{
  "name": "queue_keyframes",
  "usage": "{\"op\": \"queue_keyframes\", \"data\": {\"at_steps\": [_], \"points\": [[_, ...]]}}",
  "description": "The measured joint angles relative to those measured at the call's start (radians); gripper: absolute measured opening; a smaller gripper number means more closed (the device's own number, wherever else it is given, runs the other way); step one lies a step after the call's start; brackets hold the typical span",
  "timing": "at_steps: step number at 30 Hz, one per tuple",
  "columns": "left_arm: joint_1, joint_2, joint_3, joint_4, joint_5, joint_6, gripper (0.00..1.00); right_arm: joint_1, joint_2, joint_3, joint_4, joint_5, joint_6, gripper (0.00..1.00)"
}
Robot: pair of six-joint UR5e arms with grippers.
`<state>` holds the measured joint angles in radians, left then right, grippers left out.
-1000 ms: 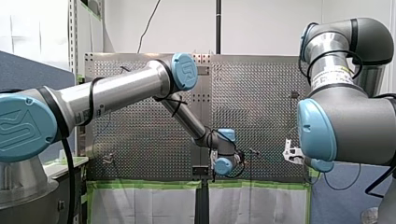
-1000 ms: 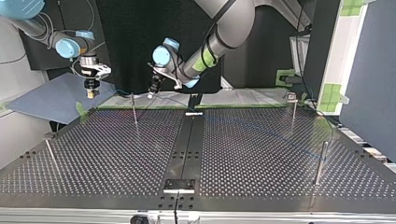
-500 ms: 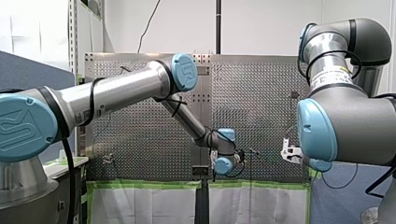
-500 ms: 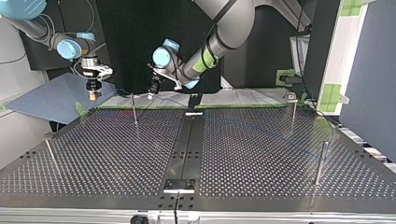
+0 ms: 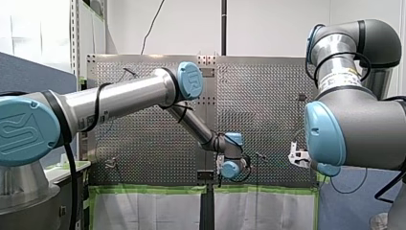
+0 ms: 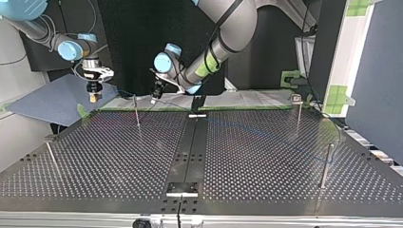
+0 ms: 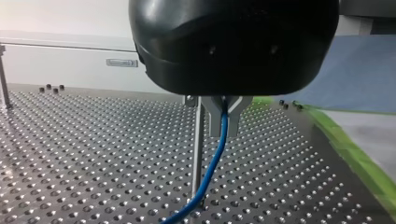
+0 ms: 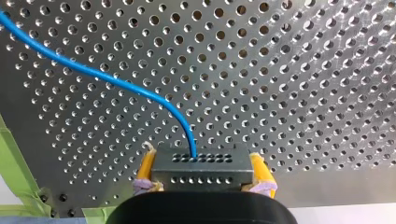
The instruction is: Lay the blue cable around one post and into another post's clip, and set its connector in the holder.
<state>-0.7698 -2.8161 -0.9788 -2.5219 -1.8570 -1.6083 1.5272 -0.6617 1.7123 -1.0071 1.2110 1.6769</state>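
At the top view's left, the robot's right claw (image 8: 201, 156) is clamped on a dark grey, box-shaped connector (image 8: 201, 173). Its yellow pads (image 8: 146, 164) press on the block's two short ends, and two rows of small round holes show on the block. The connector is held in the air, not resting on the table. A thin, glossy blue cable (image 8: 107, 79) leaves the connector's upper edge just ahead of this claw and sweeps away in a smooth curve over the perforated metal table (image 8: 303, 84) — a dull silver sheet dotted with an even grid of holes. A strip of green tape (image 8: 14, 161) edges the table beside the claw.

Next to the right in the top view stands a slim, upright steel post (image 7: 197, 149), just beside the left claw (image 7: 224, 128). That claw has a rounded black housing and short metal fingers (image 7: 233, 117) pinched narrow on the blue cable. The cable hangs from between them and bends down past the post's foot; whether it touches the post cannot be told.

Well beyond the left claw, at the top view's right, stand a thin post with a small blocky clip head (image 6: 296, 99) and a thicker round post (image 6: 326, 164).
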Motion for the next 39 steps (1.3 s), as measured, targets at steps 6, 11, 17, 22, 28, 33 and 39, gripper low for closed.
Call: {"op": "queue_keyframes", "data": {"at_steps": [6,11,17,22,28,33,39], "points": [[0.007,0.000,0.008,0.000,0.005,-0.012,0.01,-0.002,0.001,-0.004,-0.002,0.004,0.000,0.00],[0.013,-0.001,0.018,-0.001,0.014,-0.022,0.01,-0.002,0.015,-0.024,0.012,0.020,0.000,0.00],[0.020,-0.001,0.028,-0.003,0.020,-0.029,0.01,0.001,0.034,-0.045,0.043,0.024,-0.012,0.00],[0.026,-0.001,0.031,-0.004,0.024,-0.030,0.01,0.001,0.036,-0.057,0.057,0.024,-0.015,0.00],[0.029,-0.001,0.030,-0.006,0.025,-0.027,0.01,0.002,0.036,-0.063,0.065,0.024,-0.022,0.00],[0.030,0.000,0.023,-0.006,0.033,-0.022,0.01,0.003,0.036,-0.065,0.064,0.022,-0.024,0.00],[0.033,0.000,0.005,-0.003,0.053,-0.016,0.53,0.007,0.036,-0.065,0.065,0.021,-0.024,0.00]]}}
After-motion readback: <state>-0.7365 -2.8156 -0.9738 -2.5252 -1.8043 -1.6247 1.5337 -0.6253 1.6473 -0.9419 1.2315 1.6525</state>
